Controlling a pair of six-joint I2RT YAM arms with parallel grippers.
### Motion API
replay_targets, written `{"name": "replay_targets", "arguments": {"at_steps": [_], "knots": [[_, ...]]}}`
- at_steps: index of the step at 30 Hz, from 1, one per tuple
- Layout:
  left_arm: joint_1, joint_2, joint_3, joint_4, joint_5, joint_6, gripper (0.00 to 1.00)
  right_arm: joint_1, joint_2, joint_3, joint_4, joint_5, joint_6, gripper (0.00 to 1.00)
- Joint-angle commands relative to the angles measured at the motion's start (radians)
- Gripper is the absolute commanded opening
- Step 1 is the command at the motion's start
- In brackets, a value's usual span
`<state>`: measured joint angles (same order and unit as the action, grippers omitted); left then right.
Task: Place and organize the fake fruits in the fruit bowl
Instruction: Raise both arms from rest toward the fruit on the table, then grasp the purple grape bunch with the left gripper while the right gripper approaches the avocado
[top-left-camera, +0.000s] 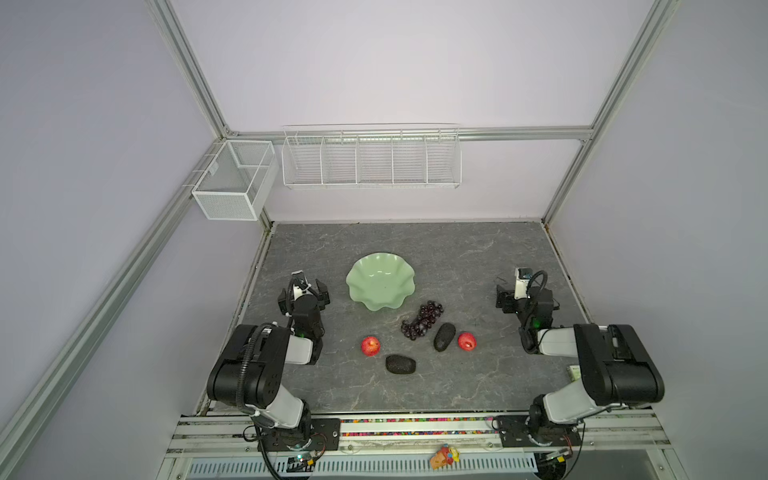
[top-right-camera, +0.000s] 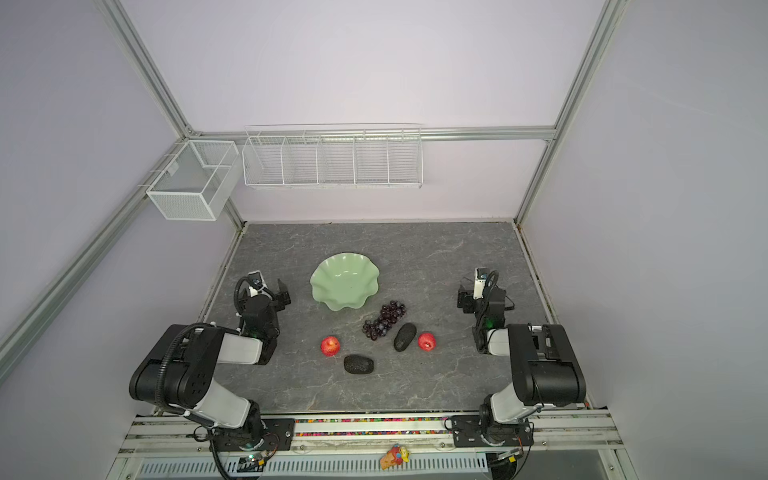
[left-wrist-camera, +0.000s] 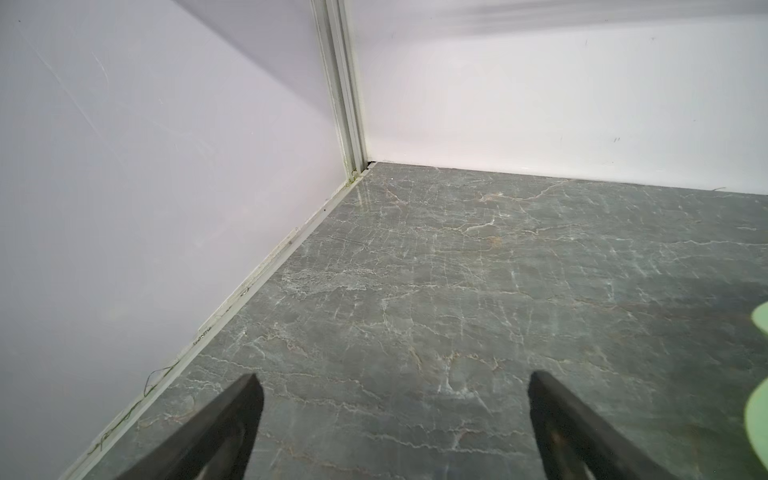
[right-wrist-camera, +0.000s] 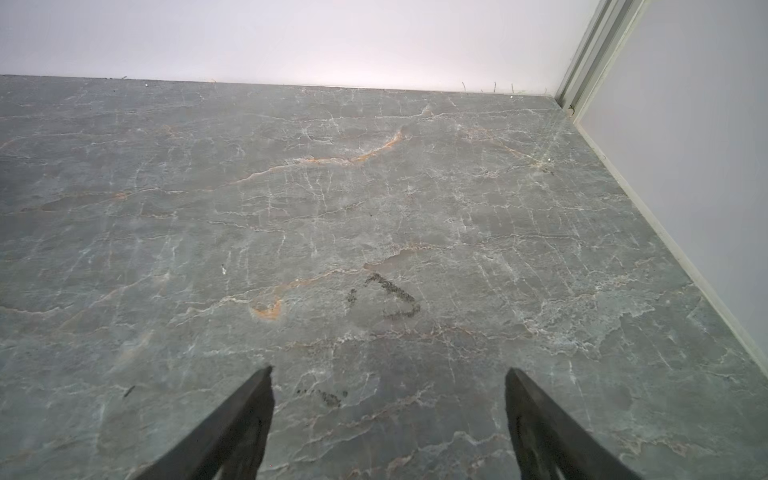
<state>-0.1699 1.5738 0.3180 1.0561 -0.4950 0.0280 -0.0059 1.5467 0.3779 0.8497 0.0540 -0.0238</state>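
Here both the left tool (left-wrist-camera: 392, 386) and right tool (right-wrist-camera: 388, 374) stand spread, gripping nothing, flanking the green bowl (top-left-camera: 380, 286). All fruit lies on the table (top-left-camera: 457, 257) nearer than the green bowl: grapes (top-left-camera: 422, 321) closest, an avocado (top-left-camera: 444, 336) and an apple (top-left-camera: 467, 341) just beside, another avocado (top-left-camera: 400, 364) and another apple (top-left-camera: 370, 345) farther off.

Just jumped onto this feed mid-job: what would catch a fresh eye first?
The pale green fruit bowl sits empty in the middle of the grey tabletop. Nearer the robot, all five fruits lie loose: the grapes closest to the bowl, the right avocado and right apple beside them, the left apple and front avocado apart. The left end effector and right end effector stand open on either side, holding nothing.
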Motion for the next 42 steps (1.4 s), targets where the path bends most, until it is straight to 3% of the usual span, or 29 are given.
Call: {"name": "replay_targets", "arguments": {"at_steps": [1,21,22,24,25,26,27,29,31,33,36,42], "knots": [[0.006,-0.001,0.020,0.003,0.010,-0.003,0.99,-0.005,-0.017,0.012,0.009,-0.012,-0.011,0.88],[0.007,-0.001,0.014,0.009,0.007,-0.003,0.99,-0.008,-0.026,0.002,0.026,0.008,-0.002,0.88],[0.006,-0.006,0.004,0.038,-0.030,-0.008,0.99,-0.007,-0.052,-0.004,0.023,0.040,0.012,0.88],[0.010,-0.045,-0.040,0.067,-0.002,-0.019,0.95,-0.005,-0.173,-0.013,-0.061,0.066,0.014,0.88],[-0.017,-0.067,-0.070,0.136,-0.016,0.032,0.95,0.005,-0.255,0.001,-0.155,0.082,0.015,0.88],[-0.075,-0.116,-0.076,0.127,-0.110,0.075,0.97,0.014,-0.329,0.028,-0.263,0.103,0.036,0.88],[-0.130,-0.186,-0.062,0.066,-0.171,0.135,0.97,0.023,-0.401,0.077,-0.407,0.104,0.070,0.88],[-0.221,-0.343,0.045,-0.263,-0.219,0.186,0.96,0.051,-0.487,0.168,-0.645,0.062,0.118,0.88],[-0.247,-0.470,0.234,-0.779,-0.076,0.050,0.93,0.122,-0.546,0.210,-0.782,0.018,0.153,0.88],[-0.255,-0.514,0.363,-1.047,0.146,-0.113,0.86,0.199,-0.592,0.215,-0.857,-0.055,0.175,0.88],[-0.321,-0.496,0.469,-1.196,0.431,-0.248,0.81,0.323,-0.650,0.165,-0.897,-0.101,0.217,0.88],[-0.619,-0.278,0.650,-1.379,0.526,-0.267,0.81,0.390,-0.727,0.017,-0.848,-0.188,0.309,0.88]]}}
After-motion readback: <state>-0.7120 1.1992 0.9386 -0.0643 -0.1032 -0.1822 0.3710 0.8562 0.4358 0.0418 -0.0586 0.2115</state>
